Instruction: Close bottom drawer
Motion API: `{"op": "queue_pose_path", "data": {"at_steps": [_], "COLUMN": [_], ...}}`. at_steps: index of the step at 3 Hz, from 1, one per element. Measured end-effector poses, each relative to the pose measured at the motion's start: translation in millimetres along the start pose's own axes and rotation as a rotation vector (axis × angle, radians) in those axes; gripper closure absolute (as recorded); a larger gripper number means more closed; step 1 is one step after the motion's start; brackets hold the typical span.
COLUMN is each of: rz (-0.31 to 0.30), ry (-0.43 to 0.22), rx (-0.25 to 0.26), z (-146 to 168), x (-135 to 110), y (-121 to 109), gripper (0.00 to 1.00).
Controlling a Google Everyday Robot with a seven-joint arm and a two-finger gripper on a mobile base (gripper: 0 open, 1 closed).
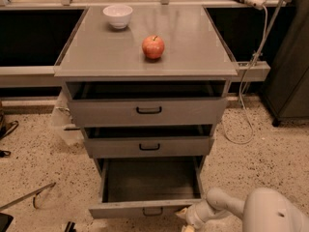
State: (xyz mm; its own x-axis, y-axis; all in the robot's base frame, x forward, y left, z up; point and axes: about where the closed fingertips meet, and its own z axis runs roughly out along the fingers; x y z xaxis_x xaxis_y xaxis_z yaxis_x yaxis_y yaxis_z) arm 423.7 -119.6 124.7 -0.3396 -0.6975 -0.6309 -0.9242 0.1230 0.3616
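The bottom drawer [145, 208] of the grey cabinet is pulled far out, and its deep grey tray is empty. Its low front panel carries a small black handle [152, 211] near the picture's lower edge. My gripper [187, 217] sits low at the drawer front's right corner, at or touching the panel. The white arm [227, 204] reaches in from the lower right. The middle drawer [148, 146] and top drawer [147, 111] stand slightly open above.
A red apple [153, 47] and a white bowl [118, 16] sit on the cabinet top [193, 42]. A white cable [246, 105] hangs to the floor at the right. A dark cabinet [289, 81] stands far right. A thin metal bar [29, 197] lies on the floor at the left.
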Motion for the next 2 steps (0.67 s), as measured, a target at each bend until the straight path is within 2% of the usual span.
{"op": "queue_pose_path", "data": {"at_steps": [1, 2], "rz": [-0.045, -0.045], "ry": [0.037, 0.037], "rx": [0.063, 0.063], "z": [-10.7, -10.7], "x": [-12.9, -13.1], "y": [-51.0, -51.2], "gripper": [0.00, 0.00]}}
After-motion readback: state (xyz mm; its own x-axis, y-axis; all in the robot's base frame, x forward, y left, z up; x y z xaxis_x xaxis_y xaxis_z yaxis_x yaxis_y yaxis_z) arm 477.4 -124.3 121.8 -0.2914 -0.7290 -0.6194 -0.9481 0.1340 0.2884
